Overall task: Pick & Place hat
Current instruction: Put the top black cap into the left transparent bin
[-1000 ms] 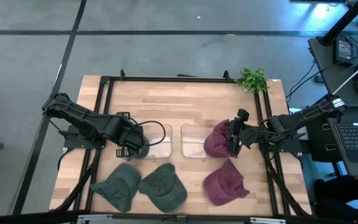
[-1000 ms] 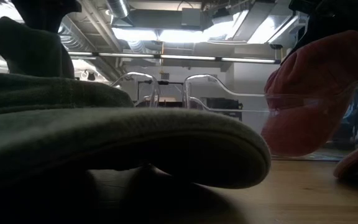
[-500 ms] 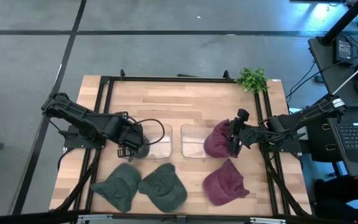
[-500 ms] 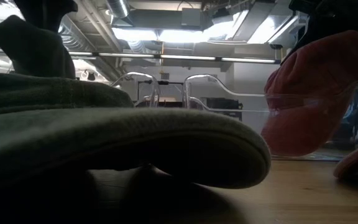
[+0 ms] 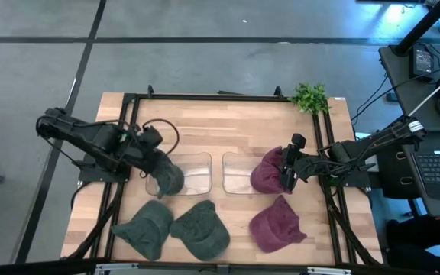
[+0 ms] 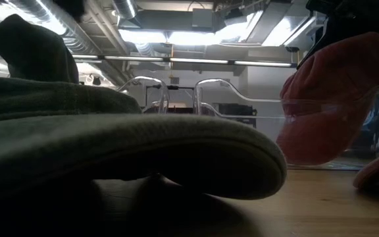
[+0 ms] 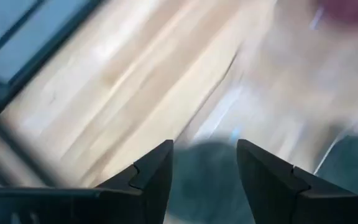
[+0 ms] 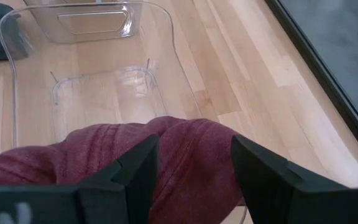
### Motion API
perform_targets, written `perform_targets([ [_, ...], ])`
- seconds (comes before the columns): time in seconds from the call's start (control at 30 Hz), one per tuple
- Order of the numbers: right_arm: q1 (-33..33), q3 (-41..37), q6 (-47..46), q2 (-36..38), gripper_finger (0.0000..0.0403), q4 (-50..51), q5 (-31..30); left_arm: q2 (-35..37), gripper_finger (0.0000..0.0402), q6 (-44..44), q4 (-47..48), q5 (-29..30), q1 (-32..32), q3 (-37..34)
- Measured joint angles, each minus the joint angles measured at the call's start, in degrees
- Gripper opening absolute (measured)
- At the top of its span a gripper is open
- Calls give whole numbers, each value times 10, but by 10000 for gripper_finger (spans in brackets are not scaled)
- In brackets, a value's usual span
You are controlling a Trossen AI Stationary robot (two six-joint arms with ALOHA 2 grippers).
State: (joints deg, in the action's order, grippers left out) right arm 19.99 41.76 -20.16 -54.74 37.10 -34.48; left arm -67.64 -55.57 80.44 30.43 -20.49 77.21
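A dark green hat (image 5: 170, 178) lies slumped over the near left corner of the left clear bin (image 5: 193, 172); it also shows in the low view (image 6: 28, 52). My left gripper (image 5: 159, 158) is open and empty, just up and left of that hat; in the left wrist view (image 7: 205, 146) the green cloth shows below the fingers. A maroon hat (image 5: 266, 174) lies over the right wall of the right clear bin (image 5: 237, 174). My right gripper (image 5: 289, 169) is open over it, one finger on each side of the hat's bulge (image 8: 185, 143). My right gripper slants down from the table's right side, its two fingers (image 8: 138, 168) standing either side of the maroon hat's raised top (image 8: 194, 134). I cannot tell whether they touch the cloth. The hat rests on the bin's wall and floor.
Two more green hats (image 5: 147, 228) (image 5: 201, 228) and a second maroon hat (image 5: 277, 225) lie along the near edge. A small green plant (image 5: 309, 97) stands at the far right corner. A black frame (image 5: 205, 97) runs round the table.
My left gripper has let go of the green hat and drawn back up and toward the table's left and far side. The hat stays slumped over the left bin's near corner. My right arm has kept still.
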Motion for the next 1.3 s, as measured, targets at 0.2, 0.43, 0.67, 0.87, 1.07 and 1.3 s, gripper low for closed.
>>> perform_targets([
  [0.2,0,0,8,0,201,0,0,-50,171,189,-175,-41,0,0],
  [0.43,0,0,11,0,201,-1,1,-154,171,223,-147,-114,12,0],
  [0.67,0,0,11,0,201,-2,2,-233,171,249,-145,-214,32,0],
  [0.87,0,0,10,0,201,-13,2,-281,171,246,-68,-288,43,0],
  [1.07,0,0,9,0,201,-13,2,-311,171,210,70,-286,44,0],
  [1.3,0,0,9,0,201,-15,2,-309,171,210,96,-265,44,0],
])
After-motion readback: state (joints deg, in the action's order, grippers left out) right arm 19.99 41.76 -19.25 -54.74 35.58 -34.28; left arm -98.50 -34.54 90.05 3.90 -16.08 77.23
